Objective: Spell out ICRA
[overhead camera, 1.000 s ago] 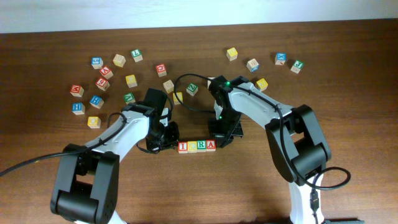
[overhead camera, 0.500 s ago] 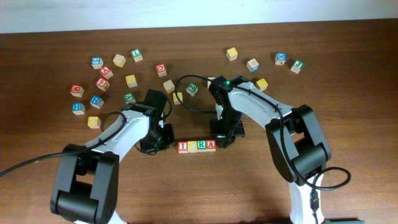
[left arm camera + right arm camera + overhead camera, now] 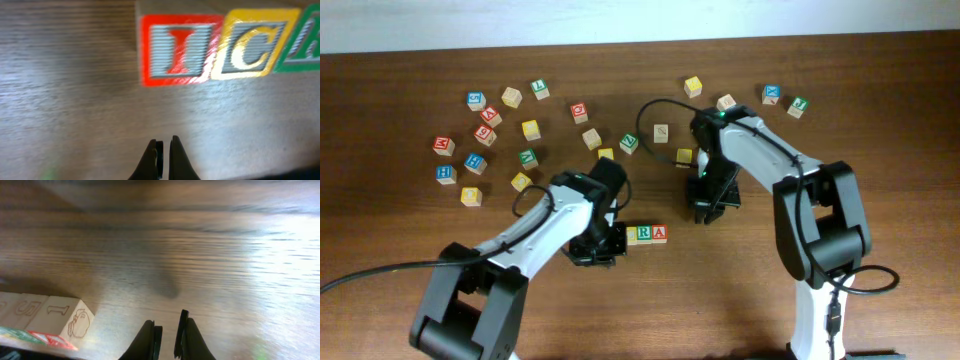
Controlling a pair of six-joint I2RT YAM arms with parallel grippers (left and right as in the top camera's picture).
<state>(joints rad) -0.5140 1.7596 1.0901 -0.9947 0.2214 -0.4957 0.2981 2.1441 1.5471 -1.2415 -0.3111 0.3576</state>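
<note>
The row of wooden cubes lies on the table. In the overhead view only the green R cube (image 3: 642,235), the red A cube (image 3: 659,234) and part of the yellow C cube show; my left arm covers the row's left end. The left wrist view shows the red I cube (image 3: 175,50), the yellow C cube (image 3: 252,47) and the edge of the green R cube (image 3: 306,45) touching side by side. My left gripper (image 3: 164,155) (image 3: 593,247) is shut and empty, just in front of the I cube. My right gripper (image 3: 167,335) (image 3: 712,207) is shut and empty, to the right of the row. The row's end cube (image 3: 60,320) shows at the lower left.
Several loose letter cubes lie at the back left (image 3: 485,130) and the back right (image 3: 772,95). Others lie nearer the middle: a yellow cube (image 3: 684,157), a plain one (image 3: 661,132) and a green one (image 3: 629,143).
My left arm has moved toward the front and now covers the I cube and part of the C cube in the overhead view. My right arm has pulled back and right, away from the A cube.
</note>
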